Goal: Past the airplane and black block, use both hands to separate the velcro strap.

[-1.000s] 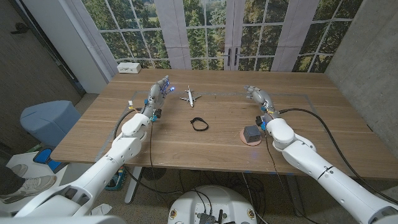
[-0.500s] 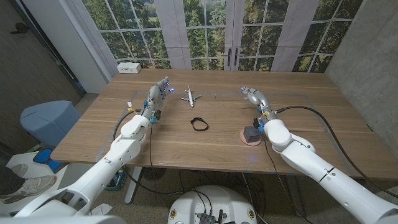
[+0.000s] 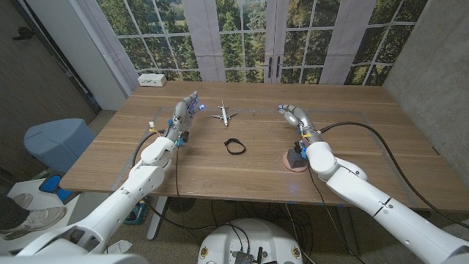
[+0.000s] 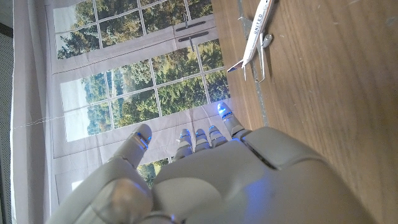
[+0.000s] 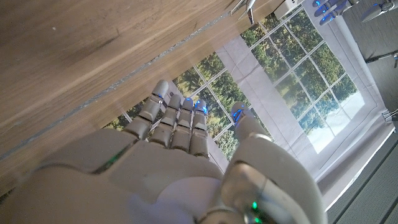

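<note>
Left and right of the strap, I am holding both hands spread, empty, ready to converge.

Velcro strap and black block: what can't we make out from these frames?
- Velcro strap, head view: too small to tell where its ends overlap or how they are fastened.
- Black block, head view: partly covered by the right arm; its right side is hidden.
- Airplane, left wrist view: nose cut off by the picture's edge.
</note>
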Robot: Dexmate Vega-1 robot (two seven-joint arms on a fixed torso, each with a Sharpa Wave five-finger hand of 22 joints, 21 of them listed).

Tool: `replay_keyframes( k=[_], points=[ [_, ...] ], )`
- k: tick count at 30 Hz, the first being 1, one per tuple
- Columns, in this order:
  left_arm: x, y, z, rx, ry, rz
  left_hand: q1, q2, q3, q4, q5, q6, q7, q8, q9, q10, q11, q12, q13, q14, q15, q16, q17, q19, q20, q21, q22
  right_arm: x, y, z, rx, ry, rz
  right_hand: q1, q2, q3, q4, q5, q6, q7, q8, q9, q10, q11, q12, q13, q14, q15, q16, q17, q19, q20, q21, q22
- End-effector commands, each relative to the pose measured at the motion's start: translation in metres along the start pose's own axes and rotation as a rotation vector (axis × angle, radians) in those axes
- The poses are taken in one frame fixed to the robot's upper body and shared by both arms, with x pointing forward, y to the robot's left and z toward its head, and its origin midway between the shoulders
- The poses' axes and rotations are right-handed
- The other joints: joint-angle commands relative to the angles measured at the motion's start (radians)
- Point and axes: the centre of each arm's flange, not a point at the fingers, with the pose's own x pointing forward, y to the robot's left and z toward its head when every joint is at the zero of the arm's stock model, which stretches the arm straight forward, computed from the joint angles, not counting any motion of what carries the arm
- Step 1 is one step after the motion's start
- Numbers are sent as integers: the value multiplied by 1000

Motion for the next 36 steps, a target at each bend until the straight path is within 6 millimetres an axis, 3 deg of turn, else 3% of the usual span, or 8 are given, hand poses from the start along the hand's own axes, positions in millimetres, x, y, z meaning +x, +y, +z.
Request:
replay_keyframes(
  k=[1,3,7,14,24,36],
  points=[
    [-2,2,1,-2,-5,-4,-8,42,5,-7,4,7,3,1,2,4,1,5,1,2,1,3,1,3,5,-3,6,-4,13,14,-143,-32,11,18,-17,-9,-5,8,18,11,6,5,20,2,10,6,6,-18,10,8,18,-42,-2,2],
    [-2,2,1,-2,-6,-4,-9,43,5,-8,4,7,3,1,2,4,0,5,1,2,1,3,1,3,4,-4,6,-4,15,17,-171,-38,7,13,-36,-23,-3,1,21,12,6,6,23,4,11,7,2,-17,10,8,19,-42,-5,1],
    [-3,1,1,-3,-6,-4,-9,43,6,-8,4,7,3,0,2,5,-1,5,1,2,1,3,1,4,4,-6,6,-8,22,22,-248,-46,-17,10,-68,-46,-5,-12,33,22,7,6,34,7,15,10,1,-9,11,7,19,-9,-12,0],
    [-6,0,2,0,-7,-4,-10,43,6,-9,4,7,3,-1,2,6,-1,4,2,3,0,2,1,6,2,-9,6,-15,30,27,-341,-67,-47,41,-107,-62,-16,-28,46,-1,9,6,52,-20,20,14,-4,-29,10,4,21,42,-22,1],
    [-9,-3,3,0,-12,-2,-12,44,7,-10,4,8,4,-2,2,6,-1,3,2,3,1,1,1,8,2,-14,6,-21,41,31,-392,-97,-16,97,-130,-59,-22,-41,72,-16,18,6,75,-29,28,19,-1,-38,12,1,30,48,-29,1],
    [-11,-3,3,0,-15,-3,-14,44,7,-11,4,9,4,-2,2,8,0,3,2,4,0,0,2,10,2,-20,6,-23,55,34,-415,-113,54,112,-116,-59,-9,-40,72,-20,16,7,73,-30,29,25,-5,-43,15,4,29,44,-34,2]
  ],
)
